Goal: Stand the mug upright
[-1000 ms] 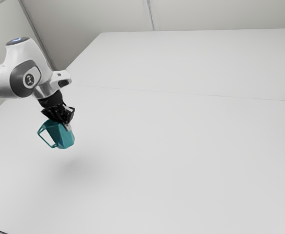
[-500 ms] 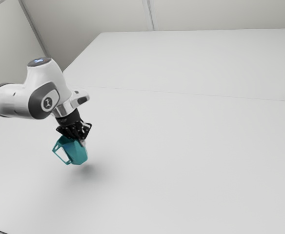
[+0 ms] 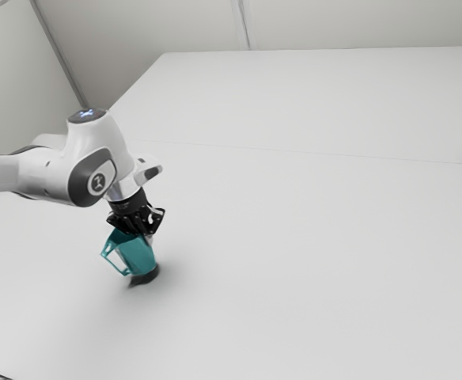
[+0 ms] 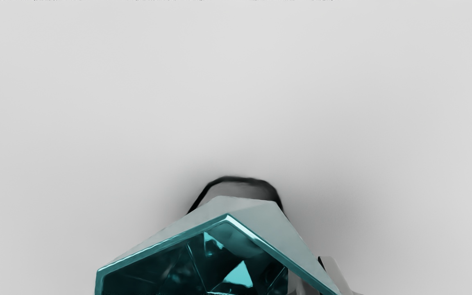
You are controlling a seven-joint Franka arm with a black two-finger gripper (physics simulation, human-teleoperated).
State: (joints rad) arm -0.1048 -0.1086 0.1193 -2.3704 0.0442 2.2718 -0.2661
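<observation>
Teal and faceted, the mug (image 3: 140,256) leaned slightly, mouth upward, its handle (image 3: 114,265) toward the exterior view's left. I found the gripper (image 3: 145,234) pinching its wall, one finger inside, one outside. Whether the base met the table (image 3: 310,261) (dark shadow lay beneath), I could not tell.

White rounded arm (image 3: 96,141), grey joint band (image 3: 79,185), blue-marked dark cap (image 3: 87,115).

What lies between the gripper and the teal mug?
Nothing separates them: in the exterior view the gripper meets the mug at its top, and in the wrist view one finger shows inside the rim, the other outside.
</observation>
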